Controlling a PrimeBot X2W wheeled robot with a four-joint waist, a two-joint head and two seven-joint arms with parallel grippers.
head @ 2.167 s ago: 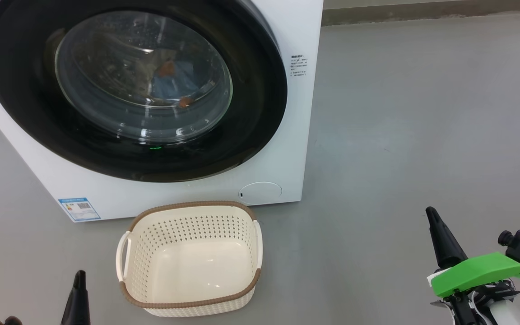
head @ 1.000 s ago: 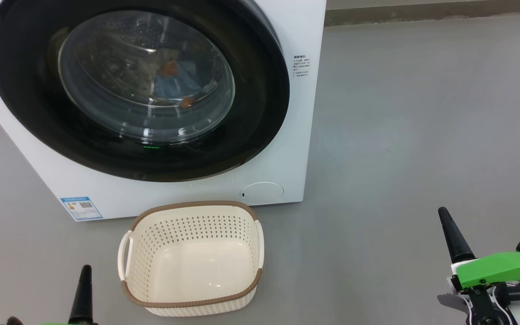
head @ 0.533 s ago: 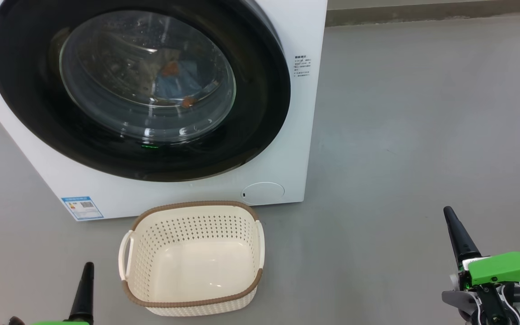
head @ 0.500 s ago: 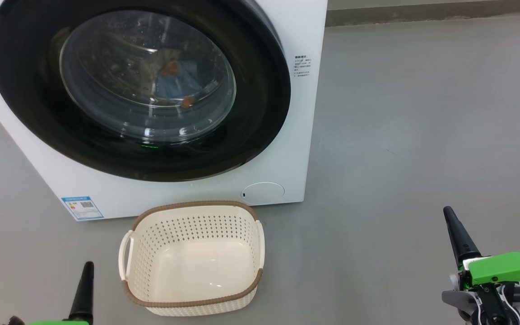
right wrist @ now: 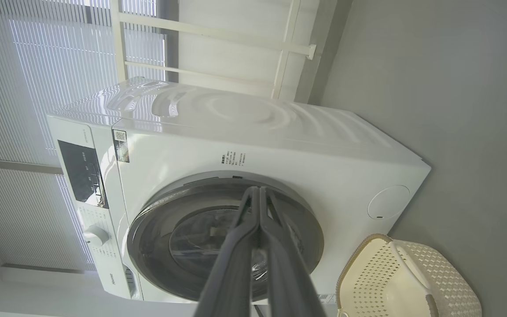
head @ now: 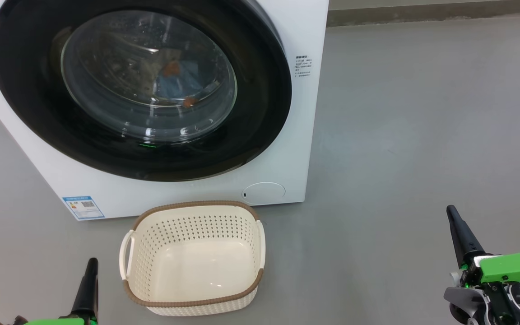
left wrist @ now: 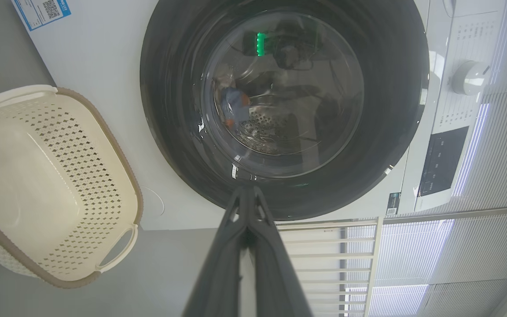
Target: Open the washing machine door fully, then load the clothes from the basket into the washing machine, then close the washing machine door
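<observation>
The washing machine door (head: 140, 85) is shut on the washing machine (head: 307, 36) at the upper left of the head view, and the clothes (head: 176, 81) are glimpsed behind its glass. The basket (head: 197, 205) is set on the floor (head: 400, 135) just below. The left gripper (head: 91, 262) and right gripper (head: 451, 211), at the bottom corners, are held with jaws pressed together, gripping nothing.

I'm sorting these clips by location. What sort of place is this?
Probably a laundry corner of a home or test room: a white front-loading washing machine stands on a grey floor, an empty basket sits before it, and slatted blinds hang behind.
</observation>
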